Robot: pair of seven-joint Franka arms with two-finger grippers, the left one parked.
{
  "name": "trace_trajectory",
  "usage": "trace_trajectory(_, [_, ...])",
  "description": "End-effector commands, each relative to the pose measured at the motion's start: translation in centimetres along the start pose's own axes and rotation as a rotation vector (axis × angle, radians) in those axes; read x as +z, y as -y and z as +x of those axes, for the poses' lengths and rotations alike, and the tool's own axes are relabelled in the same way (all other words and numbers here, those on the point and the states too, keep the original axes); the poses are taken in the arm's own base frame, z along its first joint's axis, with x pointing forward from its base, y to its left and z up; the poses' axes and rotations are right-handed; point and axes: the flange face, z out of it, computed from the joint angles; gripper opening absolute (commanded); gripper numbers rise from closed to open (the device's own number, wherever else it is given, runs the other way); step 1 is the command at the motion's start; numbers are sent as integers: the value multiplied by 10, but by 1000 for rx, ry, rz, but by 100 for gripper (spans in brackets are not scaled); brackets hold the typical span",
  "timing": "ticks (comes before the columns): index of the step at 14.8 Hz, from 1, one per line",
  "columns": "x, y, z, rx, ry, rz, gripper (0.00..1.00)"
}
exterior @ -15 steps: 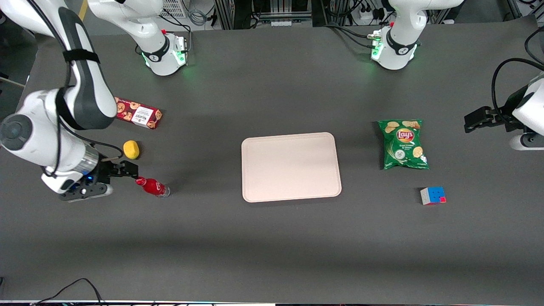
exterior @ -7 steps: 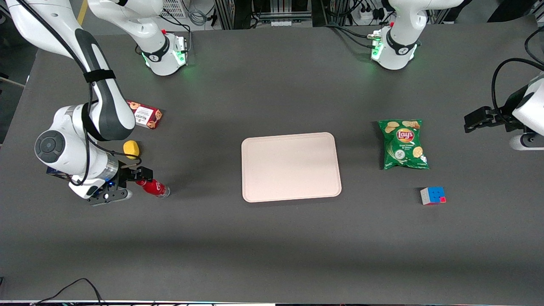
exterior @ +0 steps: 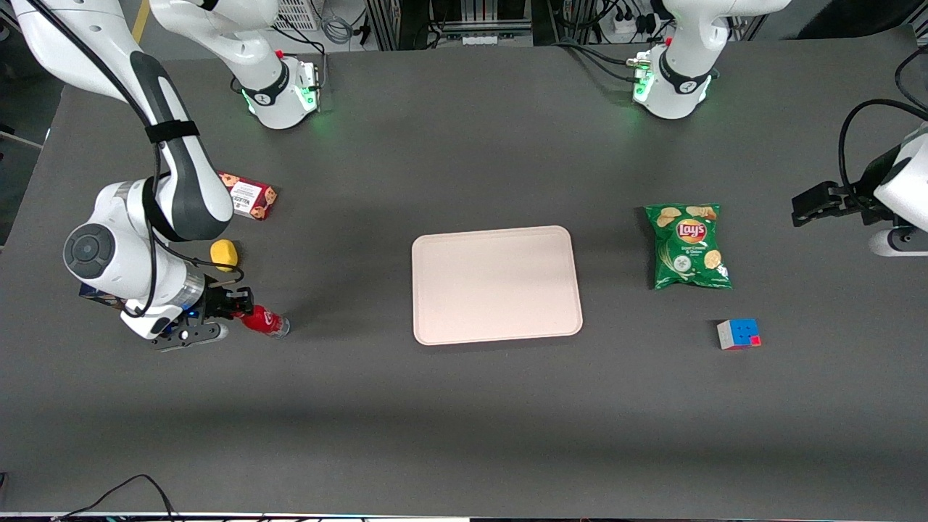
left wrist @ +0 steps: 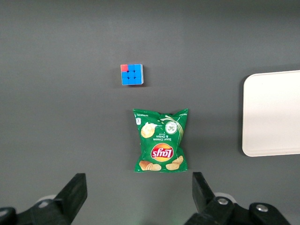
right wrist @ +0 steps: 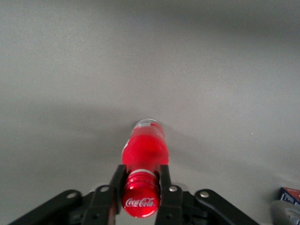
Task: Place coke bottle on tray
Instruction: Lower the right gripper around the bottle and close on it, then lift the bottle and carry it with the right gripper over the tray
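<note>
The glossy red coke bottle (exterior: 264, 320) lies on its side on the matte dark grey tabletop (exterior: 464, 420), toward the working arm's end. The gripper (exterior: 241, 304) has its black fingers (right wrist: 165, 180) closing on either side of the bottle's red cap. The smooth, round-cornered beige tray (exterior: 496, 284) sits mid-table, well apart from the bottle.

A yellow lemon (exterior: 224, 254) lies near the gripper (exterior: 241, 307), a little farther from the front camera than it, and a red cookie box (exterior: 251, 199) lies farther off again on the dark grey table (exterior: 464, 420). Well apart from the gripper, toward the parked arm's end, a green Lay's chip bag (exterior: 689, 246) lies flat. A Rubik's cube (exterior: 739, 334) sits near the bag, closer to the camera.
</note>
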Motion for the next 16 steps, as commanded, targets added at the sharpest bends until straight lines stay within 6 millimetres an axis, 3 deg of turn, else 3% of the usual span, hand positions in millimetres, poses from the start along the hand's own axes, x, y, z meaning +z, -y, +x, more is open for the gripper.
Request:
trace_trajectory(1, [-3,6,2,-12,-21,8,0])
trace_trajectory(3, [-18,7,2,-13,-36,5,0])
trace_trajectory(5, [-56,9,1,-20,-42,3,0])
trace_trajectory(9, [-159,39,-13,-45,10,12,0])
trace_trajectory(11, [-203,70,-20,-30,11,17,0])
trace_trajectory(13, [-232,118,-21,8,5,27,0])
trace_trajectory(16, [-241,199,-18,87,1,57,0])
